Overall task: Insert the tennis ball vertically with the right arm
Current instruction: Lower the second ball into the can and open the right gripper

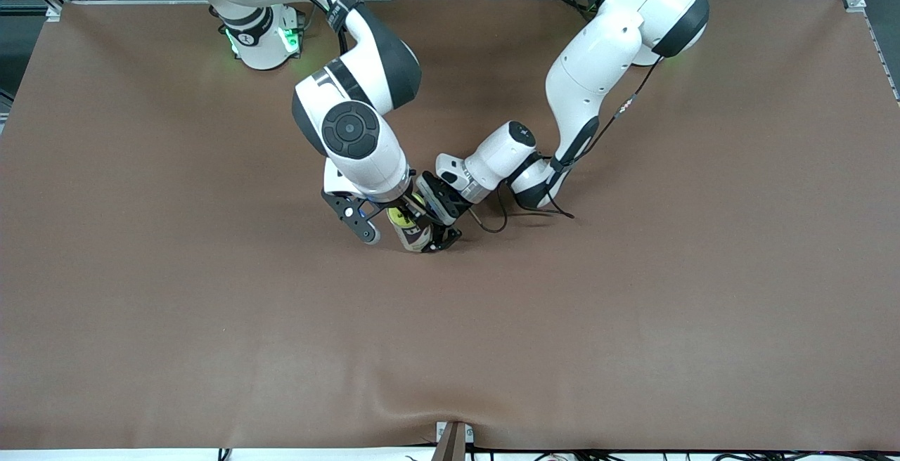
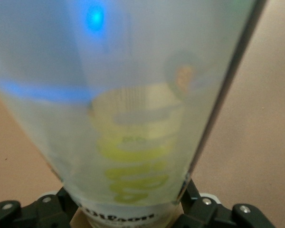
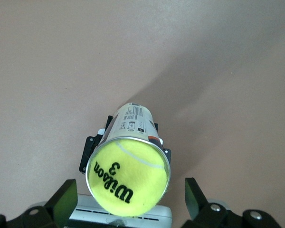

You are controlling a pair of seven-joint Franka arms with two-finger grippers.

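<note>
Looking down through the right wrist view, I see the right claw (image 3: 128,202) spread wide directly above the clear plastic cylindrical tennis-ball can (image 3: 133,124), its black fingers (image 3: 61,202) apart on either side and touching nothing. The fuzzy yellow tennis ball (image 3: 128,178) with black lettering sits in the can's open mouth, just beneath that claw. I have the left claw (image 1: 439,225) opening around the can near its base, leaving it upright on the brown cloth-covered surface (image 1: 633,306), directly under the right claw.
</note>
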